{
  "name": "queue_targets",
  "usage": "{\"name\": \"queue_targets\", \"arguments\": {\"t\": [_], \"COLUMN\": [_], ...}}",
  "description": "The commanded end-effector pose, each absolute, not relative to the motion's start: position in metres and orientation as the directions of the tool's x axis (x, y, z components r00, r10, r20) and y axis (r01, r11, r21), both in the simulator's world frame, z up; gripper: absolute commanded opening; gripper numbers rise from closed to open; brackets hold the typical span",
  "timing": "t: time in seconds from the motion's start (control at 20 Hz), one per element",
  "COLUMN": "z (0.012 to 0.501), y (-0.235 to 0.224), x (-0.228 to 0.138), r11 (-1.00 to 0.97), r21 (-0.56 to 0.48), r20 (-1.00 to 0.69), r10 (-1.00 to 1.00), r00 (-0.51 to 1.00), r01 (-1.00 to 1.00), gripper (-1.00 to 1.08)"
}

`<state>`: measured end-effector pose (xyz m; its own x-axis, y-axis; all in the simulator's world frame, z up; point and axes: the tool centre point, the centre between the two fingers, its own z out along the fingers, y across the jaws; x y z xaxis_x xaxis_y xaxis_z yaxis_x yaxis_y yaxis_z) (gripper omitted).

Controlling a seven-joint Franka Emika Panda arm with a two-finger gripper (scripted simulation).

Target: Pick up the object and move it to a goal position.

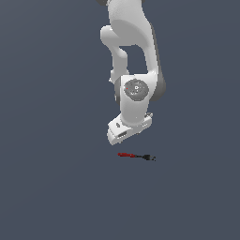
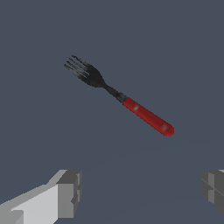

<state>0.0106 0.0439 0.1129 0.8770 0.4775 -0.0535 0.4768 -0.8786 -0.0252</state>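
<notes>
The tabletop (image 1: 47, 187) was the biggest thing around me, a flat, matte, slate-blue surface with no texture. Above it hung my white, smooth-shelled arm (image 1: 133, 56), bent down toward the work. My end effector (image 2: 140, 192) was spread wide, its grey blocky fingertips (image 2: 70, 192) well apart and holding nothing. The smallest thing was the fork (image 2: 118, 95), lying flat on the tabletop, not yet under my fingers but a little ahead of them. In the exterior view it lay just below my wrist, its long axis running left to right, with the glossy red handle (image 1: 125, 154) on that view's left and the black tined head (image 1: 149, 157) on its right. I judged I needed to shift over its middle and close across the thin handle.
</notes>
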Motion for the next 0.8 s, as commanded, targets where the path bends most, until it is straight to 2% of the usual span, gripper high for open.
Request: {"name": "queue_targets", "arguments": {"t": [0.0,0.75], "z": [0.108,0.08], "y": [0.047,0.067], "x": [0.015,0.041], "r11": [-0.837,-0.501], "r21": [-0.025,-0.019], "r20": [-0.049,-0.023], "r10": [0.547,0.865], "r00": [0.836,0.501], "r01": [0.546,0.865], "gripper": [1.0,1.0]}}
